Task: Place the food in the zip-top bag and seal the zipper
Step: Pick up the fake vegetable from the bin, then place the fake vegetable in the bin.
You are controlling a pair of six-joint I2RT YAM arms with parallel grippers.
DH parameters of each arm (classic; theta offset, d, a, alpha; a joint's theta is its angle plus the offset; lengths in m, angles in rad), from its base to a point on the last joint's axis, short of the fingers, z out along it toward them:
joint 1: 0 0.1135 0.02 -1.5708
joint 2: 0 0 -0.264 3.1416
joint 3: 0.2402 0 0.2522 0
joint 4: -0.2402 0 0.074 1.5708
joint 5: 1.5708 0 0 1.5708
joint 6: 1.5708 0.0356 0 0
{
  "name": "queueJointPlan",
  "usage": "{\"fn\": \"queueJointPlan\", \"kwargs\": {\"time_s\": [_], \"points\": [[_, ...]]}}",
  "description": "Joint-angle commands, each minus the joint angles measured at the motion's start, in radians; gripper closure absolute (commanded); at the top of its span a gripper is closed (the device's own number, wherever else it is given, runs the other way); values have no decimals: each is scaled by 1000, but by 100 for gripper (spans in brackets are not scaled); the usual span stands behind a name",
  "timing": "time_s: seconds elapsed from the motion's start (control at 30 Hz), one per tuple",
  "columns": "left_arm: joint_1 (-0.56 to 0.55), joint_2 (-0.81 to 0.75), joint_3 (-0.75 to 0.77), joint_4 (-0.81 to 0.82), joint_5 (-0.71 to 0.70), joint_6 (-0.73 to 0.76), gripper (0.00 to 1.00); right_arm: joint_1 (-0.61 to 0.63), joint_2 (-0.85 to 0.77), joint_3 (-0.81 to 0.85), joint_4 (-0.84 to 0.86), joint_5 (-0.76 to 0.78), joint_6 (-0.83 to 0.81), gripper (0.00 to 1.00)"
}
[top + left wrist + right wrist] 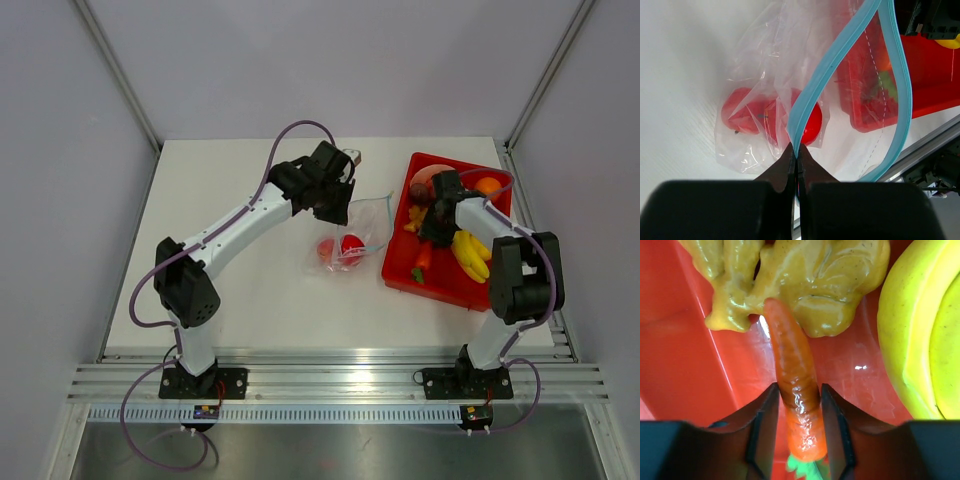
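While the left gripper (796, 148) is pinching the zipper (840, 55) tight, with the bag (765, 50) gaping (two red fruits (742, 112) inside), the right gripper (799, 390) is squeezing a carrot (794, 365) down in the tray (685, 365).

My left arm (245, 220) and right arm (492, 222) are white tubes linked by chunky black joints. A thin purple cable (297, 124) trails along each. Each stands on a black base plate (205, 383), and just below that plate sits a small box (208, 411) with orange marks. My jaws are matte black, tapering.
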Motion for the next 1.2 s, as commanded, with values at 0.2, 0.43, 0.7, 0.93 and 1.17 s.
{"fn": "queueJointPlan", "kwargs": {"time_s": [0.2,0.43,0.7,0.93,1.17], "points": [[7,-16,32,36,31,10,100,-5,-81,-52,36,24,-17,90],[11,-12,30,35,20,21,100,-3,-348,-61,-16,122,-2,95],[23,-11,35,43,23,10,100,-3,-618,-37,-40,98,-13,94],[23,-31,7,58,23,-2,100,-5,-576,-51,-13,84,-59,92],[23,-31,-19,67,44,-7,100,-3,-408,-169,170,55,56,91]]}}
